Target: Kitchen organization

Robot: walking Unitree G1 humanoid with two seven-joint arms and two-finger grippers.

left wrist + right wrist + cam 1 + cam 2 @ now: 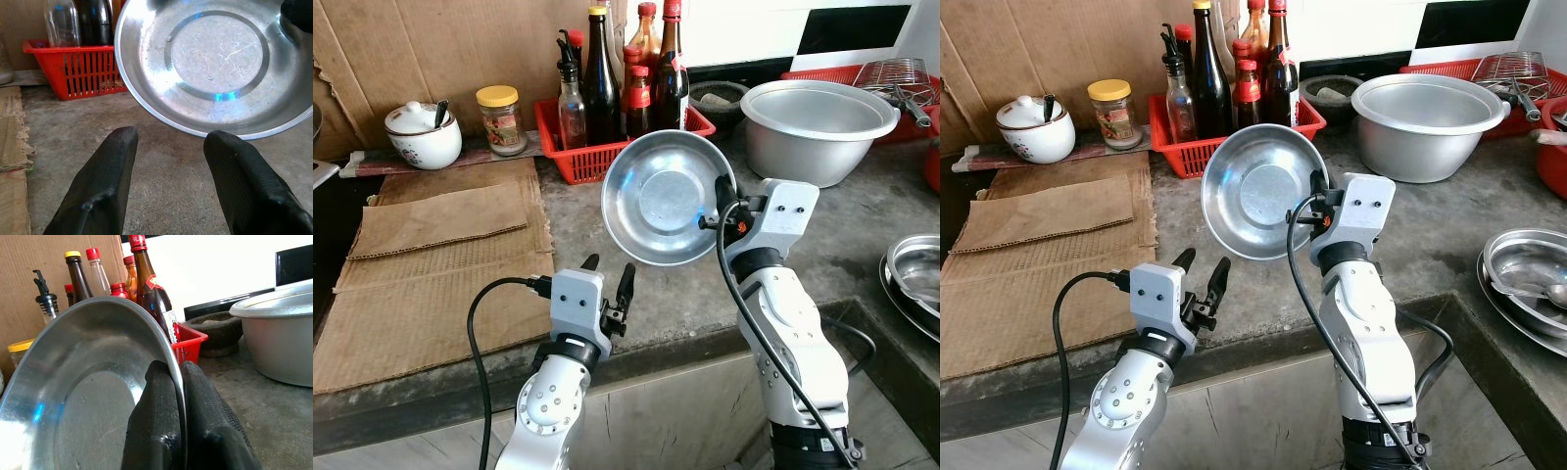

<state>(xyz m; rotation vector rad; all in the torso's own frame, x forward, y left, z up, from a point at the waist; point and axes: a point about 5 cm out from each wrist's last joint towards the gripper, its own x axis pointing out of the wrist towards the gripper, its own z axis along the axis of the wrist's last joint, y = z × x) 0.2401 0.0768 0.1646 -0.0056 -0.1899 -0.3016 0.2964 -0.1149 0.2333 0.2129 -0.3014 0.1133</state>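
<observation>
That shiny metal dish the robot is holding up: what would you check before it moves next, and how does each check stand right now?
1. Right gripper pinches the steel dish rim: ok.
2. Dish lifted off the counter: ok.
3. Left gripper open, holding nothing: ok.
4. Dish apart from the red basket of bottles: ok in the left wrist view.
5. Dish level: not ok, tilted steeply.
6. Where it goes next: cannot tell.

Right pincer [178, 431] clamps the steel bowl's [93, 382] rim.
</observation>
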